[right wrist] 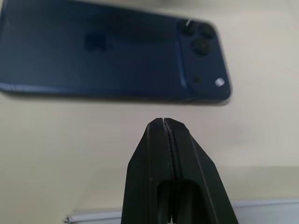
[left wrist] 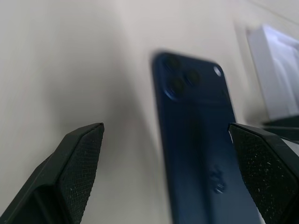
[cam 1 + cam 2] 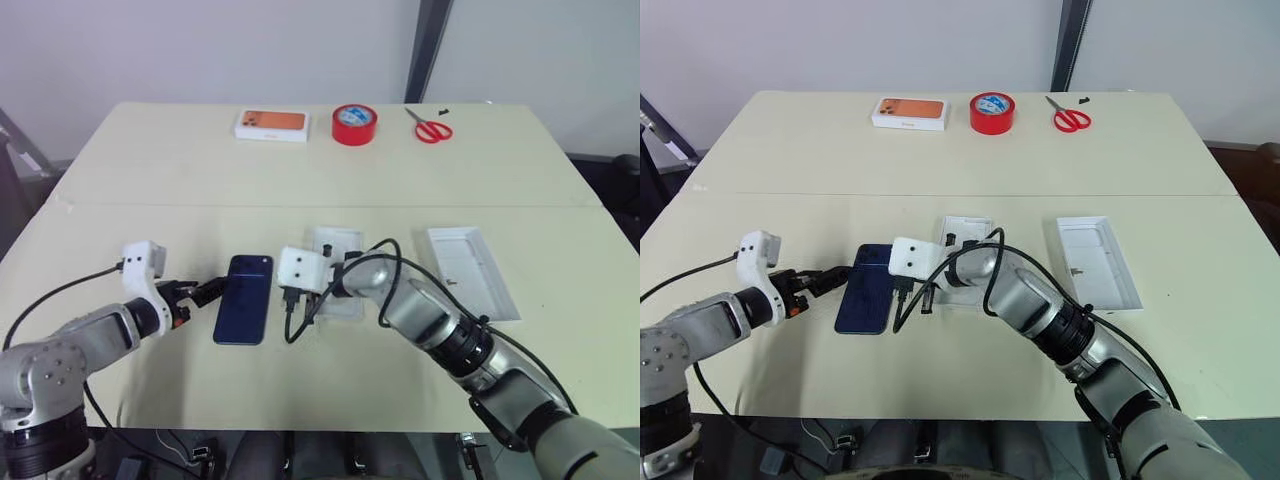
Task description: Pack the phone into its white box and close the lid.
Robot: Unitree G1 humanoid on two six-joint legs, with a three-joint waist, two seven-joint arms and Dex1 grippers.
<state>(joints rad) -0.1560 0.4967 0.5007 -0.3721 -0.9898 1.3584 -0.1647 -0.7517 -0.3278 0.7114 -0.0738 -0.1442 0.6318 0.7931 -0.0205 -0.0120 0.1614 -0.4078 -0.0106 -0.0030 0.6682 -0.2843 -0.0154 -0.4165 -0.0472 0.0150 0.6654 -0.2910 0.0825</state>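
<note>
Navy phone (image 3: 244,298) lies flat, long axis running away from the robot, between spread left gripper (image 3: 203,293) and pressed-together right gripper (image 1: 164,135); left nearer.

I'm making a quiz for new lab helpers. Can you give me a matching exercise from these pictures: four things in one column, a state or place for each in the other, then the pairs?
Things:
1. phone
2. left claw
3. right claw
4. tape roll

States or places:
A. fingers pressed together
B. at the far edge of the table, beside the scissors
C. lying flat, back up, between the two claws
D. fingers spread apart

Pairs: 1-C, 2-D, 3-A, 4-B
</note>
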